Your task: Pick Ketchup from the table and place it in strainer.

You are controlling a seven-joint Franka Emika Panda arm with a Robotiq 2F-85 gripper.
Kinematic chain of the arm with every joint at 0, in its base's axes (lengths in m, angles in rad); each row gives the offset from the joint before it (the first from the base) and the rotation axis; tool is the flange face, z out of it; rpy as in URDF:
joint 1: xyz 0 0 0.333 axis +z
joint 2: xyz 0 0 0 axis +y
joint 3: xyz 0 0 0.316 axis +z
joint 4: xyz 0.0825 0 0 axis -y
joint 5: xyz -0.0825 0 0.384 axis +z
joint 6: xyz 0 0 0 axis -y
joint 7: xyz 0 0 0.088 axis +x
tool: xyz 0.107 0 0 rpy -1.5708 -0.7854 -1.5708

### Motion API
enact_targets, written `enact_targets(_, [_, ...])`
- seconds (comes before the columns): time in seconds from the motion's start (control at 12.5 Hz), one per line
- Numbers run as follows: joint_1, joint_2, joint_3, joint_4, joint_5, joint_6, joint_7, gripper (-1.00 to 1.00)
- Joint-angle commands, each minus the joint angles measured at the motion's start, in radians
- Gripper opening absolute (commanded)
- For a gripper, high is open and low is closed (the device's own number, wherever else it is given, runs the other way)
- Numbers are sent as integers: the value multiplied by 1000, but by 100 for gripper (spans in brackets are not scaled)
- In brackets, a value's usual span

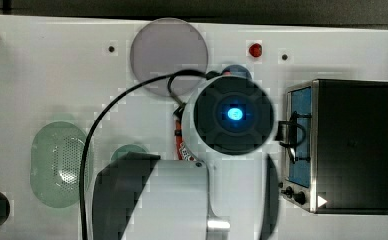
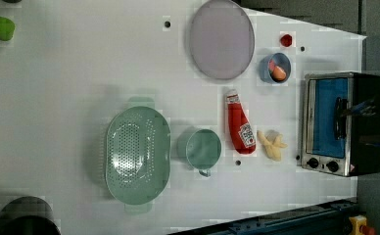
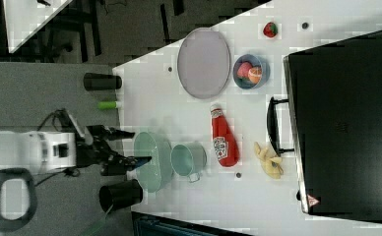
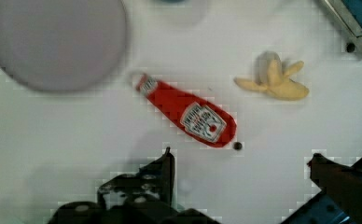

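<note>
The Ketchup (image 2: 240, 126), a red squeeze bottle with a white cap and label, lies flat on the white table between the green cup (image 2: 203, 148) and the banana (image 2: 271, 145). In the top view only a strip of the Ketchup (image 1: 180, 142) shows beside the arm. The strainer (image 2: 136, 156), a pale green perforated oval basket, stands empty beyond the cup, toward the left view's left. My gripper (image 4: 240, 156) hangs open above the table with nothing between its fingers; in the wrist view the Ketchup (image 4: 188, 114) lies just ahead of the fingertips (image 4: 168, 163). In the right view the gripper (image 3: 136, 146) shows over the strainer (image 3: 152, 160).
A grey plate (image 2: 221, 39), a blue bowl (image 2: 275, 67) with fruit and a small red strawberry (image 2: 286, 40) sit past the bottle's cap end. A toaster oven (image 2: 342, 122) stands at the left view's right. Black cylinders (image 3: 121, 194) stand near the table edge.
</note>
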Motion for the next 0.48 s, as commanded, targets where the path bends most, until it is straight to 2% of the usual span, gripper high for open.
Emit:
enact_targets(0.08, [9,49,37,-110,-2,76,-260,100])
enact_targets(0.48, [9,90,66,-279,-3,373,-683,100])
